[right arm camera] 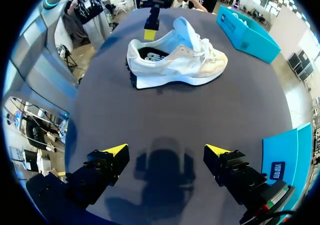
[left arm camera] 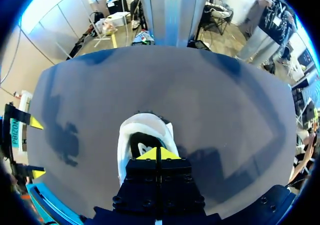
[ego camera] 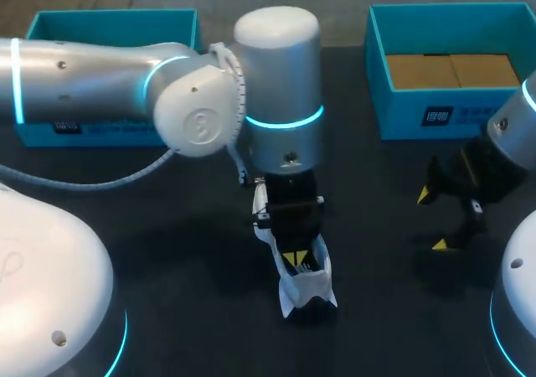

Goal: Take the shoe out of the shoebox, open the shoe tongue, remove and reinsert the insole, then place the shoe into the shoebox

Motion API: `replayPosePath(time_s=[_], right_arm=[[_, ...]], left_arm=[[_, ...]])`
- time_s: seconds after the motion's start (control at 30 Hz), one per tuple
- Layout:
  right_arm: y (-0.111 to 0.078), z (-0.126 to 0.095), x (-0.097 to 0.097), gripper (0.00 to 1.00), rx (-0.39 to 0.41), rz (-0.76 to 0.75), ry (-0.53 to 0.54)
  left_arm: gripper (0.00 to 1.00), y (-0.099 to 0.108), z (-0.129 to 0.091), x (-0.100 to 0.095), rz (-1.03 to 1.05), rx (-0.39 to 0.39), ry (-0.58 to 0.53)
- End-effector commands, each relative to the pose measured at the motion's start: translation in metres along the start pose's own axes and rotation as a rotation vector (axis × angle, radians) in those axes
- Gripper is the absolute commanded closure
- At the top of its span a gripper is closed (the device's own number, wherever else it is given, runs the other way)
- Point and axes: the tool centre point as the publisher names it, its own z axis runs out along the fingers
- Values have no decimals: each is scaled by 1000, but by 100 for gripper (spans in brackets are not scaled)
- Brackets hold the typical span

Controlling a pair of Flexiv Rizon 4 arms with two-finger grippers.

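On the dark table (ego camera: 184, 251), a white shoe (ego camera: 303, 291) and a teal shoebox (ego camera: 419, 113)

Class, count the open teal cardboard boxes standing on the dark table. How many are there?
2. One teal cardboard box sits at the far left, partly hidden behind the left arm; the second teal box sits at the far right, with brown cardboard inside.

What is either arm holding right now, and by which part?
The right gripper holds nothing; its jaws are open. The left gripper has its jaws shut together at the heel opening of the shoe; whether they pinch the insole cannot be told.
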Motion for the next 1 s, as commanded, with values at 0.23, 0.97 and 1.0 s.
replayPosePath(time_s=[0.23,0.97,1.0], right_arm=[[0,0,2,0,3,0,-3],[0,0,2,0,3,0,-3],[0,0,2,0,3,0,-3]], left_arm=[[100,9,22,-9,32,25,152],[100,12,74,-4,44,82,216],[100,13,76,-4,39,79,214]])
